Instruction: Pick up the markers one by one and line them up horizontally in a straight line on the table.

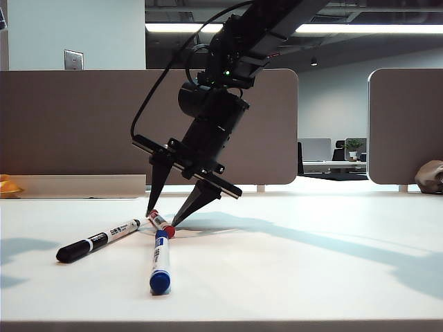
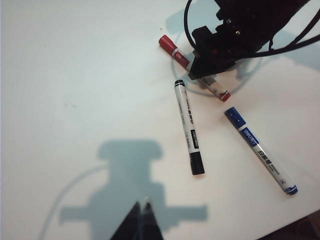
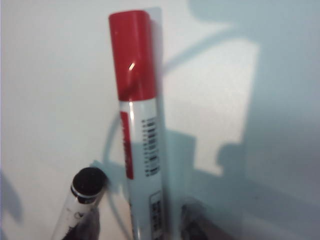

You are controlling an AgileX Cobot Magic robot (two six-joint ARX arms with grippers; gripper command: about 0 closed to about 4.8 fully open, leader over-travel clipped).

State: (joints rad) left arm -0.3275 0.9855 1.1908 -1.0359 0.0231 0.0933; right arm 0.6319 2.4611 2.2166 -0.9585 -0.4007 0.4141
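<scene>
Worktop [image 1: 311,277]: white, partition panels [image 1: 69,124] behind.
R gripper [image 1: 163,216]: jaws apart, astride red marker [image 1: 162,223], not clamping.
L gripper [image 2: 141,220]: shut, empty, well apart from markers.
Black marker [image 2: 188,126]: just beside red.
Blue marker [image 2: 260,150]: nearer front edge.
R wrist view only: red cap [image 3: 132,55] close up.

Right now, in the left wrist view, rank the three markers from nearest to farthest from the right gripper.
1. Red marker: lying on the table between the open fingers of the right gripper.
2. Black marker: its tail end just beside the gripper.
3. Blue marker: lying off to the side, clearly apart.
</scene>
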